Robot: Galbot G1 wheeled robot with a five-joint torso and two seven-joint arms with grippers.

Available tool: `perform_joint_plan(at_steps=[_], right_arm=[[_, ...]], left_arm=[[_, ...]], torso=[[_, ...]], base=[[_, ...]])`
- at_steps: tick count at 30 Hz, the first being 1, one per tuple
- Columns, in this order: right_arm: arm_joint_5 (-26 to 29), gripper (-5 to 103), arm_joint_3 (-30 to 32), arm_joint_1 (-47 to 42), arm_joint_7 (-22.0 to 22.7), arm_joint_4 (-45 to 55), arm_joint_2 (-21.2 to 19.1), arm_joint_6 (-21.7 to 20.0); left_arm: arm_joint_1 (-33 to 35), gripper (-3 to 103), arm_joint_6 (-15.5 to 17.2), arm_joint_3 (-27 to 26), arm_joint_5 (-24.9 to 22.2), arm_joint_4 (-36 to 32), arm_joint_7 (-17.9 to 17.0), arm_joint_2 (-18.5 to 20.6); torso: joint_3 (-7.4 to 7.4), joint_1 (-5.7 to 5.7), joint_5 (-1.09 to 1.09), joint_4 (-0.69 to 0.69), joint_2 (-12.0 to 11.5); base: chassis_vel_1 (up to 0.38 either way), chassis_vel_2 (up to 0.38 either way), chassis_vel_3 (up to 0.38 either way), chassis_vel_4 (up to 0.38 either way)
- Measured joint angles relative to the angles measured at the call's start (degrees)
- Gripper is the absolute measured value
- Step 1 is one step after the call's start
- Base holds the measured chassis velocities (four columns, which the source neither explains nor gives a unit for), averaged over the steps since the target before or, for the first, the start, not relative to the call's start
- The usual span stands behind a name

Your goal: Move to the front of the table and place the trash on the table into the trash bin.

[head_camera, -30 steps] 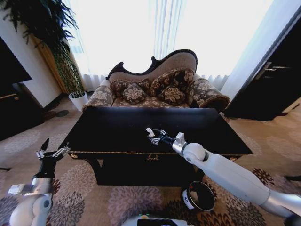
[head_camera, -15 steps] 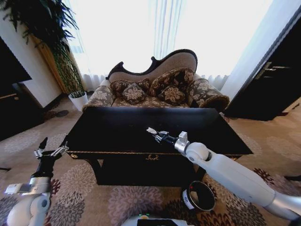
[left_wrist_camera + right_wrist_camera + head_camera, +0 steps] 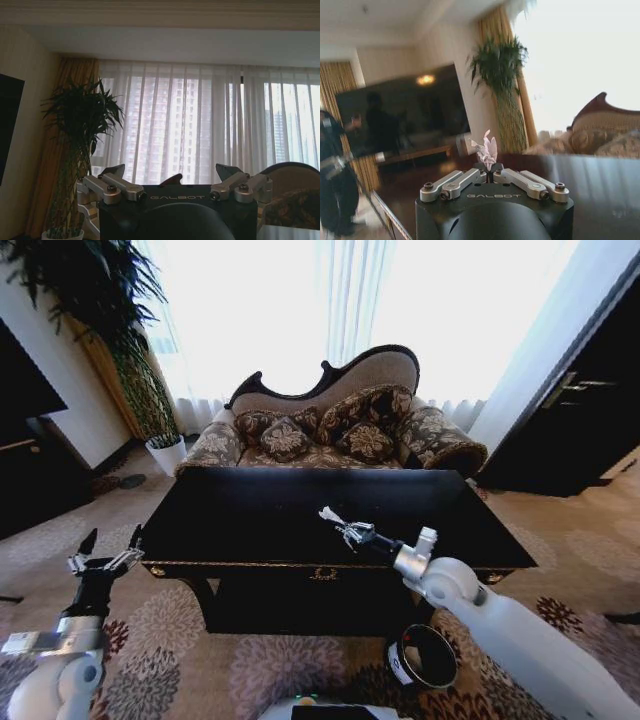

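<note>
**Paper scrap pinched above the table, bin down to the right**

Head view: the right gripper (image 3: 341, 525) hovers over the table (image 3: 250, 515), fingers closed on a crumpled paper scrap (image 3: 328, 513). The trash bin (image 3: 424, 655) stands on the floor below the table's front edge, under the right arm. The left gripper (image 3: 103, 562) idles beside the table's left corner, fingers spread.

Right wrist view: the paper scrap (image 3: 486, 147) juts from the pinched fingertips.

Left wrist view: fingers apart.

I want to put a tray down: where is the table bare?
The table is bare between its left edge and the right gripper, which is shut on a paper scrap; bare too behind it, toward the sofa.
</note>
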Motion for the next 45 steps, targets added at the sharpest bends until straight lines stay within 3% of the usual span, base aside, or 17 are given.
perform_joint_plan(at_steps=[3, 6, 7, 11, 19, 21, 25, 26, 36, 45], right_arm=[[0.27, 1, 3.76, -3.09, -2.71, 0.38, 0.72, 0.3], [0.41, 1, 10.45, -10.43, -11.11, 0.41, 1.56, 2.59], [0.41, 1, 10.45, -10.43, -11.11, 0.41, 1.56, 2.59], [0.81, 1, 15.99, -17.67, -19.42, 0.09, 2.52, 6.39], [2.97, 1, 22.59, -23.23, -28.88, -4.21, 6.21, 11.36], [3.14, 1, 22.98, -23.57, -29.98, -5.16, 6.63, 11.9], [3.4, 1, 24.48, -25.26, -37.36, -12.42, 8.28, 14.74], [3.4, 1, 24.48, -25.26, -37.36, -12.42, 8.28, 14.74], [4.95, 1, 30.14, -26.7, -53.39, -25.55, 10.96, 14.73], [0.46, 1, 28.77, -23.81, -60.94, -39.86, 12.11, 15.44]], left_arm=[[0.28, 100, 0.01, -0.38, -0.45, -0.79, -0.02, 0.02], [0.61, 100, 0.16, -1.42, -1.7, -2.22, -0.08, 0.3], [0.61, 100, 0.16, -1.42, -1.7, -2.22, -0.08, 0.3], [0.88, 100, 0.47, -2.54, -3.41, -4.02, -0.24, 0.56], [0.83, 100, 0.8, -6.44, -7.2, -4.77, -0.29, 2.63], [0.74, 100, 0.8, -6.88, -7.68, -4.51, -0.3, 2.95], [-0.14, 100, 1.31, -9.51, -10.5, -2.91, -0.37, 5.28], [-0.14, 100, 1.31, -9.51, -10.5, -2.91, -0.37, 5.28], [-1.57, 100, 1.97, -13.08, -12.92, 2.37, -0.58, 9.58], [-1.09, 100, 3.06, -15.42, -13.99, 1.21, -1.15, 9.53]], torso=[[0.0, 0.0, 0.0, 0.0, 0.0], [0.0, -0.01, 0.02, -0.01, 0.0], [0.0, -0.01, 0.02, -0.01, 0.0], [0.0, 0.0, -0.01, 0.0, 0.0], [0.0, 0.0, 0.0, 0.0, 0.0], [0.0, -0.01, 0.0, 0.0, 0.0], [0.0, 0.0, 0.01, 0.0, 0.0], [0.0, 0.0, 0.01, 0.0, 0.0], [0.0, 0.0, -0.02, 0.0, -0.01], [0.01, 0.0, 0.01, 0.0, -0.01]], base=[[0.0, 0.0, 0.0, 0.0], [0.0, 0.0, 0.0, 0.0], [0.0, 0.0, 0.0, 0.0], [0.0, 0.0, 0.0, 0.0], [0.0, 0.0, 0.0, 0.0], [0.0, 0.0, 0.0, 0.0], [0.0, 0.0, 0.0, 0.0], [0.0, 0.0, 0.0, 0.0], [0.0, 0.0, 0.0, 0.0], [0.0, 0.0, 0.0, 0.0]])
